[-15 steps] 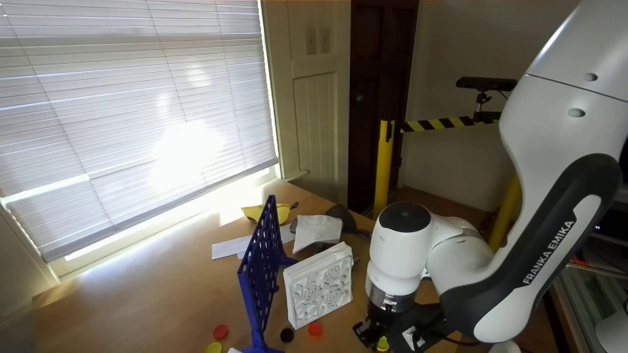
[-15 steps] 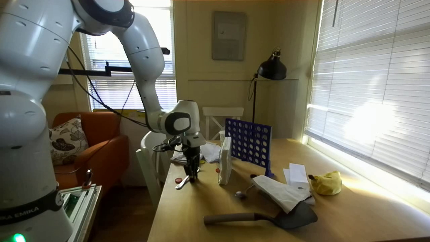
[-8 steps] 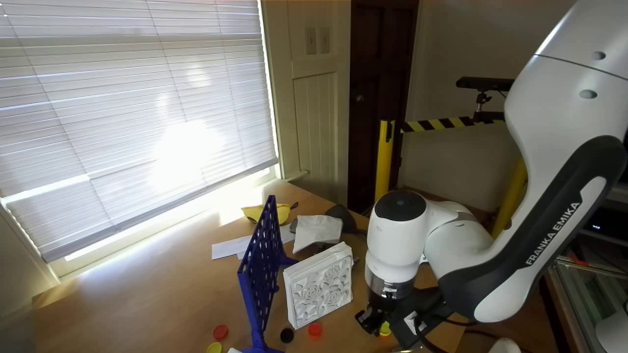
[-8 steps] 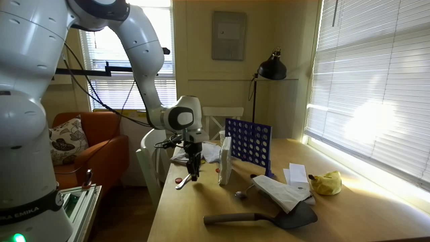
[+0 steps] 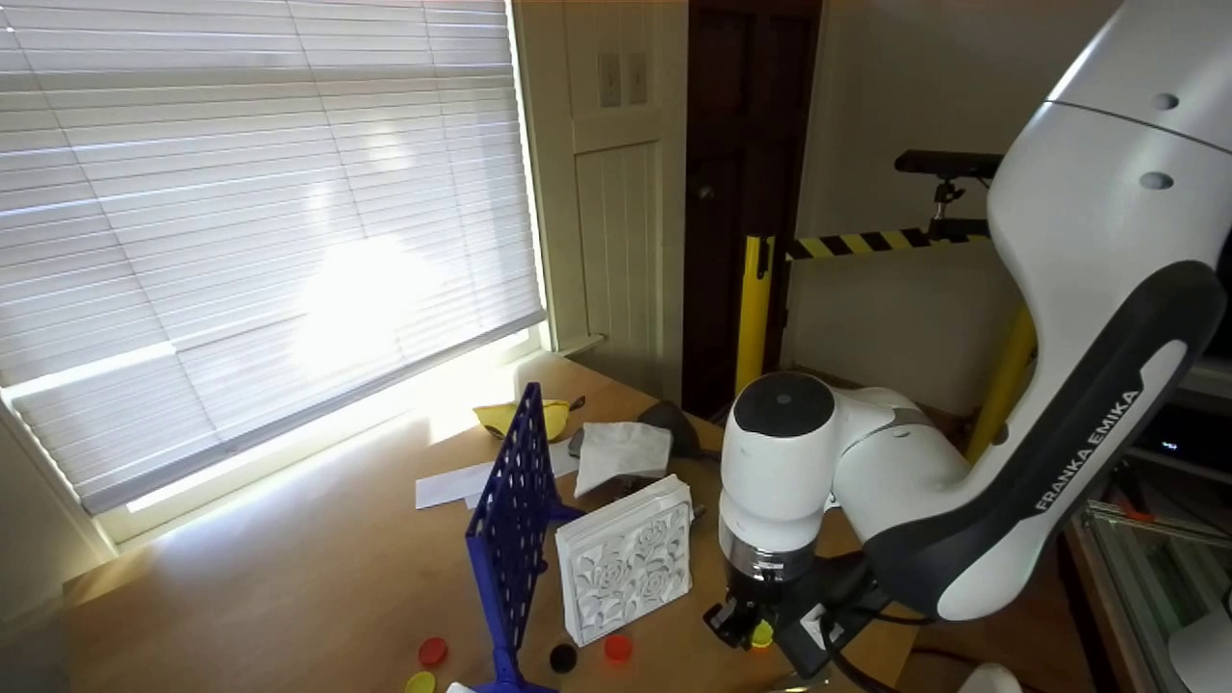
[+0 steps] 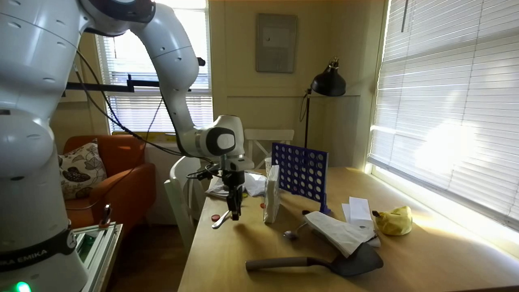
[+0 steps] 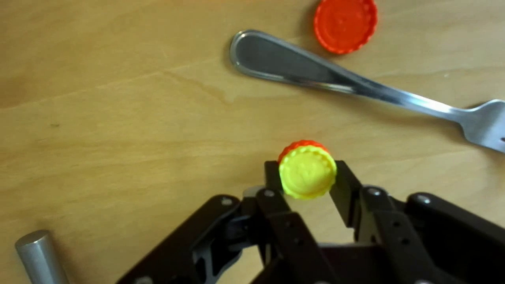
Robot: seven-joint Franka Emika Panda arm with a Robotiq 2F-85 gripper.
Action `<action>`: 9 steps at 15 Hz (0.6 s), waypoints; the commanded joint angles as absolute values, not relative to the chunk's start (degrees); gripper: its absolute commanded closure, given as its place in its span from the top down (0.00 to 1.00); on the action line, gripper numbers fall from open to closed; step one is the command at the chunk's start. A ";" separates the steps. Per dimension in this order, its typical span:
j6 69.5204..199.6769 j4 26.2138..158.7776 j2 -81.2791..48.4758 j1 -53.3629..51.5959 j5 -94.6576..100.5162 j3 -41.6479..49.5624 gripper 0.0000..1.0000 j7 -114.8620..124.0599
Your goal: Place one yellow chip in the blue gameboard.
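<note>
Pose: arm (image 6: 174, 69) (wht w/ dk panels) bent at elbow, wrist vert., gripper (image 7: 307, 170) ptg down over wood-grain tabletop (image 5: 318, 587), seen in both exterior views.

Jaws: partly closed, gap = chip dia.; yellow chip (image 7: 307, 176) pinched btwn black fingertips (image 7: 271, 172), rim touching both, flat face showing in wrist view. Red scalloped rim (image 7: 300, 144) peeks out behind it; can't tell if also gripped or lower down.

Blue gameboard (image 5: 491, 587): thin panel, rows of rd holes, upright on feet, well apart from gripper; wht block (image 5: 626, 570) w/ raised flower relief stands btwn them. Blk chip (image 5: 563, 658) & another red chip (image 5: 618, 649) lie near block's foot.

Metal fork (image 7: 292, 65) lies on tabletop, smooth rounded handle; red chip (image 7: 345, 25), round w/ ridged edge, just beside handle.
</note>
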State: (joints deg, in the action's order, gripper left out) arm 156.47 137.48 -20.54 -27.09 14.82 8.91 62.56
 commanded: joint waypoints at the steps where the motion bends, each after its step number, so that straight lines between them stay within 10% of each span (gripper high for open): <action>1: 158.26 136.88 -23.06 -25.95 16.87 8.25 0.11 64.25; 2: 158.67 136.87 -23.30 -25.96 16.68 8.37 0.61 64.10; 3: 158.95 136.85 -23.63 -26.53 17.20 9.04 0.12 64.60; 9: 158.81 137.26 -22.84 -26.41 16.60 8.94 0.11 63.94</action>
State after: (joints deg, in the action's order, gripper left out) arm 158.22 137.42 -22.66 -26.84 14.94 9.07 62.61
